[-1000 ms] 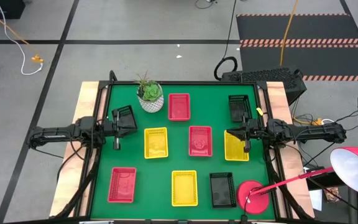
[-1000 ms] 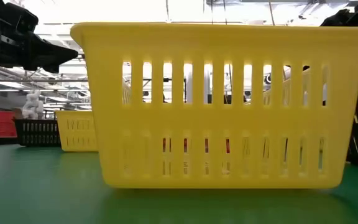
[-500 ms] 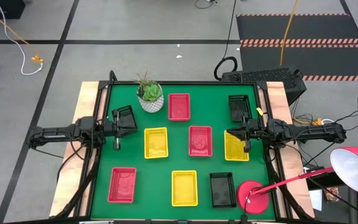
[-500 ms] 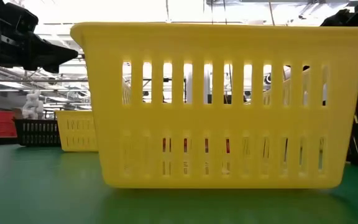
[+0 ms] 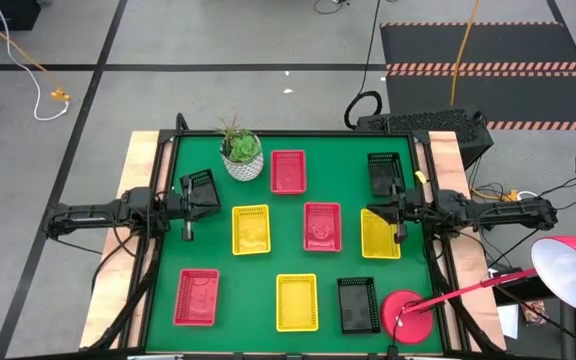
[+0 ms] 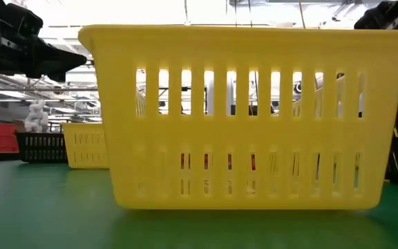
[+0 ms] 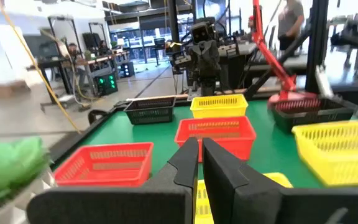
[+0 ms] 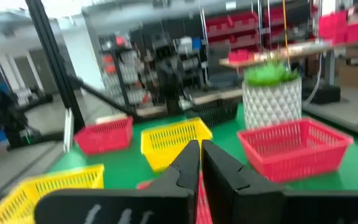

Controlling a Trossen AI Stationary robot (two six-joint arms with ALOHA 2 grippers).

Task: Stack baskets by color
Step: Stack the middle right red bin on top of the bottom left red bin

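- The baskets [image 5: 296, 301] are shallow plastic trays with slotted walls, three red, three yellow, three black, lying separately over the green table [image 5: 218, 255].
- Left gripper [image 5: 188, 234] and right gripper [image 5: 400, 237] hover at the table's sides, fingers pressed together, empty.

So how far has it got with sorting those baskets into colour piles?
Nothing looks stacked so far: the red baskets, yellow baskets and black baskets all lie singly on the green table. Nothing is in hand either; the left gripper and right gripper are shut and empty at the table's sides. All three piles remain to be made.
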